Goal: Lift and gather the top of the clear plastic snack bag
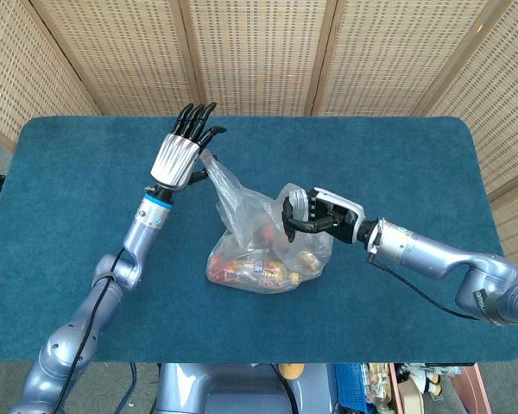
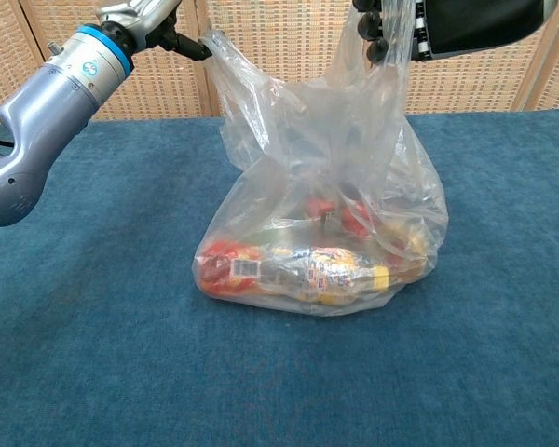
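Now the snack bag (image 1: 263,250) top is held raised, pinched by the left hand (image 1: 180,157) at ten o'clock and gripped by the right hand (image 1: 309,214) at two o'clock; gathering together is judged next.

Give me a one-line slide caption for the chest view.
Two robot hands hold up the clear snack bag's top corners above the blue table.

We see a teal carpeted table (image 1: 86,216) with rounded corners, and behind it a folding wicker screen (image 1: 259,52) in tan panels. Under the near table edge sits some blue crate-like clutter (image 1: 350,379), too small to tell.
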Robot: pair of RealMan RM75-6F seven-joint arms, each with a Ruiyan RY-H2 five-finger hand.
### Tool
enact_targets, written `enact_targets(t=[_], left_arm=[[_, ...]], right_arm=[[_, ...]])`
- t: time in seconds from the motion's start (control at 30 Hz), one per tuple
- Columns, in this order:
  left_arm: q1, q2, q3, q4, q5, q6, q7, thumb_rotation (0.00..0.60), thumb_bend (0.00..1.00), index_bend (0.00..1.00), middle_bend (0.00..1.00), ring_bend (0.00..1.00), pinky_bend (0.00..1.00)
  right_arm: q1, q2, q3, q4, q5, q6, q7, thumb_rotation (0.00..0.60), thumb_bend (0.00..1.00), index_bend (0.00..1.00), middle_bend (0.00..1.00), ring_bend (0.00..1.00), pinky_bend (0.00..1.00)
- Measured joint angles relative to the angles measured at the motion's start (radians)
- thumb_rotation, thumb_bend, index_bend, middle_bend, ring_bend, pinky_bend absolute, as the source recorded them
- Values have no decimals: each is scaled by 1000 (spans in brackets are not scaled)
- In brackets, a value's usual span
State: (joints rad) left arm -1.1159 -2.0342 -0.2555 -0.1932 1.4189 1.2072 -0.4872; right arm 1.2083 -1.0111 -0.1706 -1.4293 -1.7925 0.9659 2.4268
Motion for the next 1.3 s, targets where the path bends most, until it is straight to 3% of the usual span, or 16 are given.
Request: enact_targets(t=[0.13,0.27,0.57,0.7,1.0,1.3], left_arm=[[0,7,-2,-6,-10,-15,-1,600,471,359,0,0,86],[1,12,8,-13,-9,-60,3,600,509,423,0,1,101],[-3,3,-23,-23,-50,-38,15,600,686,433,0,8,105],[-6,6,-31,-30,-57,-12,5,600,700,433,0,8,105],[0,34,-20,-55,-34,134,-30,600,659,374,0,7,104],[18,106,21,-137,32,332,-41,600,568,237,0,7,100]], right_arm=[[-1,-1,-3,3,-3,7,4,600,451,574,652,549,518],[-1,-4,-4,6,-2,9,4,600,451,574,653,549,518],[1,-10,-7,12,-2,8,2,600,451,574,653,549,519],[1,-12,-9,13,-2,9,2,600,450,574,653,549,518],[-4,-15,-2,5,24,3,-12,600,466,574,653,546,517],[-22,11,54,-87,142,-34,-120,600,481,570,653,526,487]])
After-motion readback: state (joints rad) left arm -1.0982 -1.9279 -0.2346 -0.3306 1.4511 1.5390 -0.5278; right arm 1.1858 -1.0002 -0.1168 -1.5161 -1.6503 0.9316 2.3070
